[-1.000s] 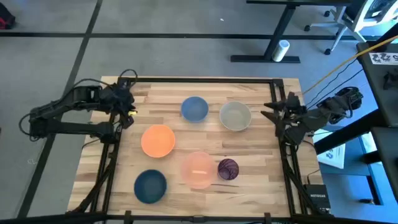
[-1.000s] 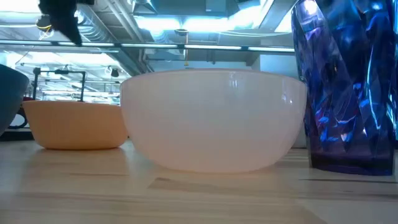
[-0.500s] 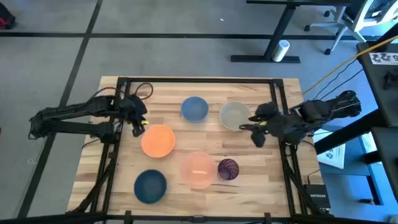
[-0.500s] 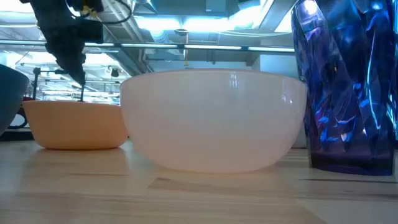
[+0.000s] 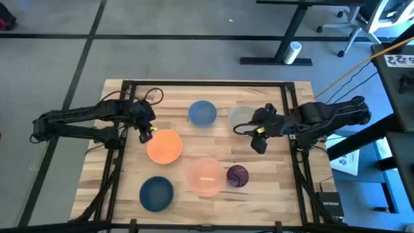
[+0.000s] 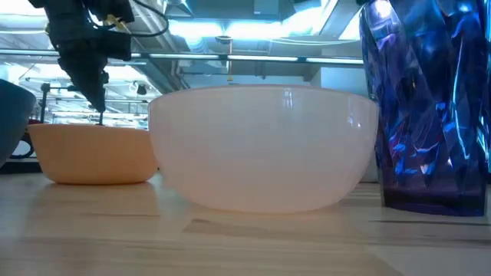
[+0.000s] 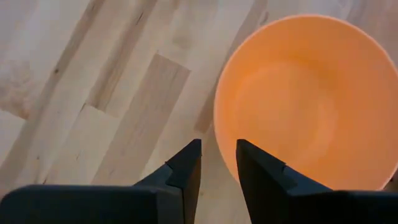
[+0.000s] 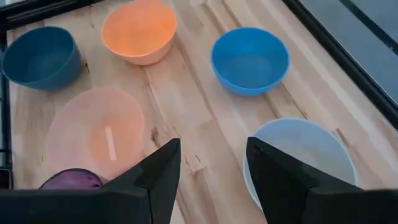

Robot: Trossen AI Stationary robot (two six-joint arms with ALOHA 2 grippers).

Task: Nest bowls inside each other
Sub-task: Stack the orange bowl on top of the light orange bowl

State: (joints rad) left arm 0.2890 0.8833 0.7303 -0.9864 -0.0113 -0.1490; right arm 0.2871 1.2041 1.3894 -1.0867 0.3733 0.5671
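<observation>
Table (image 5: pixel 213 139) holds 5 bowls, none nested yet: pale pink bowl (image 5: pixel 206 176) at the near edge, orange bowl (image 5: pixel 164 145) left of centre, dark teal bowl (image 5: pixel 156 193) in the near-left corner, light blue bowl (image 5: pixel 202 112) and grey-beige bowl (image 5: pixel 242 117) along the far side.

My left gripper (image 7: pixel 217 158) hangs over the orange bowl's rim, fingers parted only narrowly, holding nothing. Risk: the gap barely exceeds the wall, so if I drop off-line a fingertip lands on the rim and tips or skates the bowl.

My right gripper (image 8: pixel 211 158) is partly open and empty beside the grey-beige bowl. Risk: one finger comes down on the wall and shoves the bowl toward the table frame.

Purple faceted cup (image 5: pixel 237 175) sits just beside the pink bowl (not a task item); a low carry could knock it.
</observation>
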